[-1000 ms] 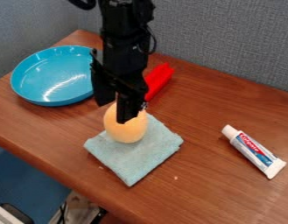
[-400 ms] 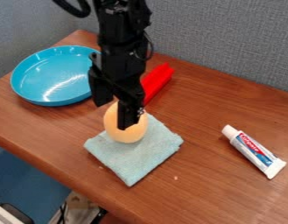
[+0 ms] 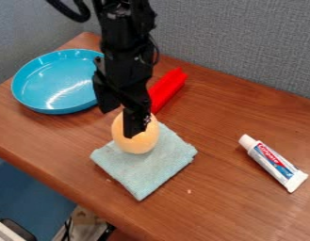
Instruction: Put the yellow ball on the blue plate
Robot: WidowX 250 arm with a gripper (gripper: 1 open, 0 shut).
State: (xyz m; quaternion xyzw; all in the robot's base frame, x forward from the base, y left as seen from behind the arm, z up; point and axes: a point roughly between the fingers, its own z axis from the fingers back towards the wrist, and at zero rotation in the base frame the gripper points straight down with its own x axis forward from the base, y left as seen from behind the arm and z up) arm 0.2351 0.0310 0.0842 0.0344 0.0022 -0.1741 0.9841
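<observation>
On the folded cloth [image 3: 146, 161], the yellow ball [image 3: 135, 137] looks smooth, rigid, light, prone to rolling; gripper [image 3: 133, 120] jaws straddle it wide open, holding nothing; grip its widest middle.

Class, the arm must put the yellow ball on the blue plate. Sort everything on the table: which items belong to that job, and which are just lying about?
Job:
smooth orange-yellow egg-shaped ball
round glossy blue plate
black gripper

Lying about:
pale blue-green folded cloth, under the ball
red rectangular block
white toothpaste tube
</observation>
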